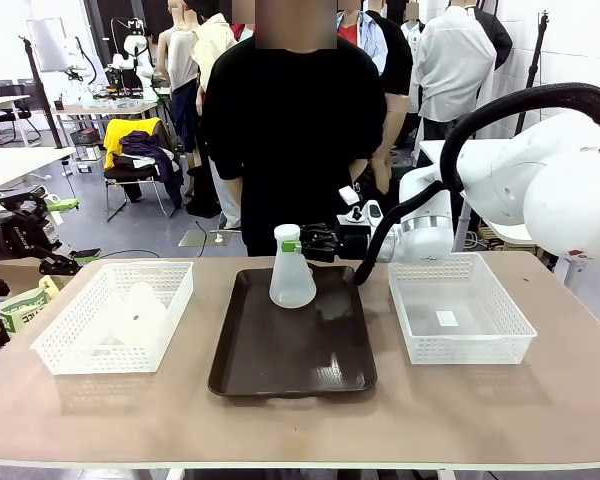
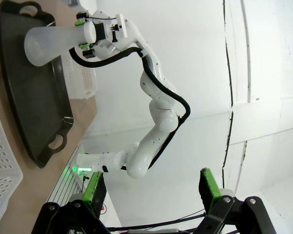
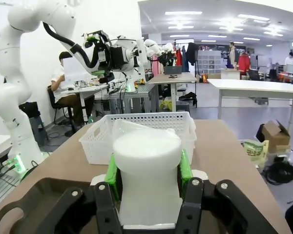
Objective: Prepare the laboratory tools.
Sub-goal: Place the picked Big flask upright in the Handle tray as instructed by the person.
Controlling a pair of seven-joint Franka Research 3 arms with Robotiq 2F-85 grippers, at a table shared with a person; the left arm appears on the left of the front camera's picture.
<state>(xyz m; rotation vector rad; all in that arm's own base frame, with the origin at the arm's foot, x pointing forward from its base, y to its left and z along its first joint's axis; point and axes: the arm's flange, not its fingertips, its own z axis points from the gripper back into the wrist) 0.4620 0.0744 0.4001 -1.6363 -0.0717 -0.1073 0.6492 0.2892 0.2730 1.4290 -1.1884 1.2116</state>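
Flask one: upright, neck clamped between the right fingers, green pads pressed on both sides just under the rim. The body hangs below the fingers, and the base looks to be down on the dark tray, far half. I cannot tell whether it bears its full weight there.

Flask two: well away from the right fingers, lying on its side in the left basket. From the right wrist it shows straight beyond the held neck, inside the basket wall. Nothing touches it.

Left fingers: spread apart, nothing between them, far from both flasks.

Right basket: behind the right fingers, on the tabletop, holding no flask.

Person: stands at the far edge, past the held flask, with no hand on the tools.

Progress, as judged: about half. One flask is placed or nearly placed on the tray and not yet released. Still to do are letting go of it and fetching the second flask from the left basket, if the tray is meant for both.
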